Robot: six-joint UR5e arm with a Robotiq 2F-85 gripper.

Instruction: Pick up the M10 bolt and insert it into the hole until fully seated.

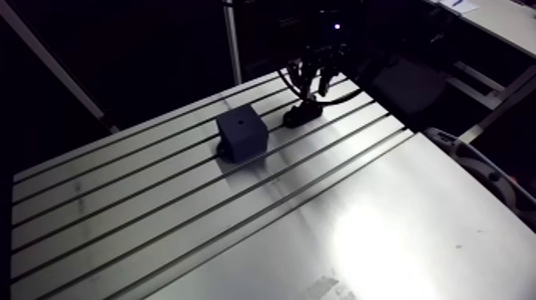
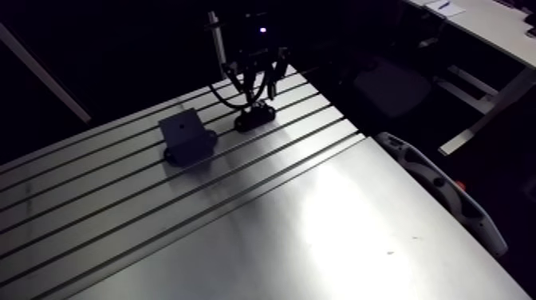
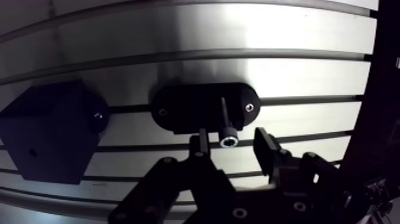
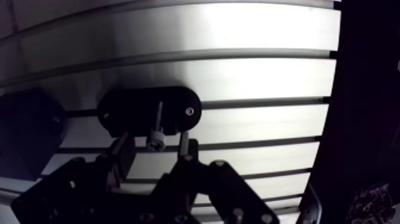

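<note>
The M10 bolt (image 3: 226, 125) stands upright in a black oval holder (image 3: 178, 110) on the slotted table, its socket head toward the wrist camera. My gripper (image 3: 231, 144) is open and straddles the bolt head, with a gap on each side between the head and the fingers (image 3: 201, 143). Beside the holder sits a dark cube block (image 1: 242, 132) with a small hole in its top face; the block (image 3: 50, 134) also appears in the wrist view. In the arm view the gripper (image 1: 315, 84) hangs right over the holder (image 1: 303, 114).
The aluminium table (image 1: 239, 231) has long slots running under the holder and the block, and a smooth plate toward the front. Its right edge lies close to the holder. A grey curved object (image 2: 439, 187) lies just beyond that edge.
</note>
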